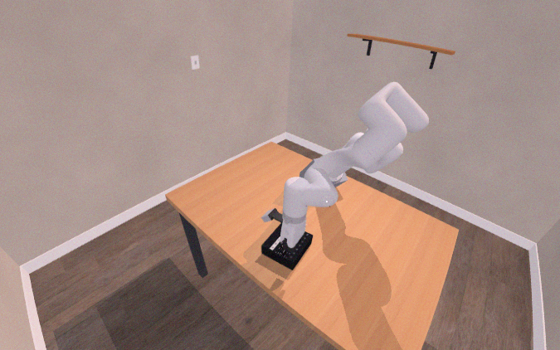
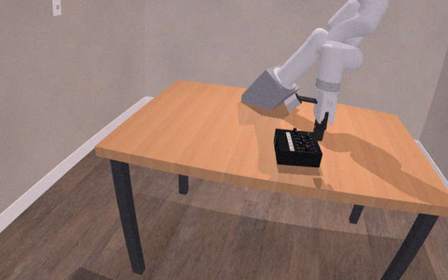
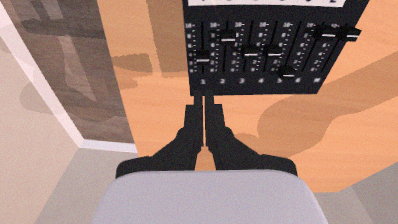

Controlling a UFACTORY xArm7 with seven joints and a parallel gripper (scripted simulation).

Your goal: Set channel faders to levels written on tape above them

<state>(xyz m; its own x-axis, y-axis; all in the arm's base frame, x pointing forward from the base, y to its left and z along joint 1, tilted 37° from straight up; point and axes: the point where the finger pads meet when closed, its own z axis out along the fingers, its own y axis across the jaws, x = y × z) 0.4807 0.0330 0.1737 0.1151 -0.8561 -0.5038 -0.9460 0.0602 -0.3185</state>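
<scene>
Standing on its feet near the front edge of the worktop [image 2: 190, 115], the black lighting desk [image 2: 297, 156] shows a white tape strip [image 3: 265, 2] along its far edge and a row of faders, with the channel 1 fader [image 3: 202, 60] at the left and the master fader [image 3: 329, 34] high at the right. The gripper [image 3: 204, 98] hangs just off the desk's near edge, in line with channel 1, its dark fingers pressed together on nothing. The white arm [image 1: 316, 187] reaches down from a grey base [image 2: 265, 93] at the back of the worktop and casts a long shadow across the orange wood. Dark legs [image 2: 127, 215] carry the table over a brown plank floor [image 2: 218, 243]. Beige walls with white skirting close in the corner; one holds a wooden shelf [image 1: 399, 43] on black brackets, another a white wall plate [image 1: 194, 62].
</scene>
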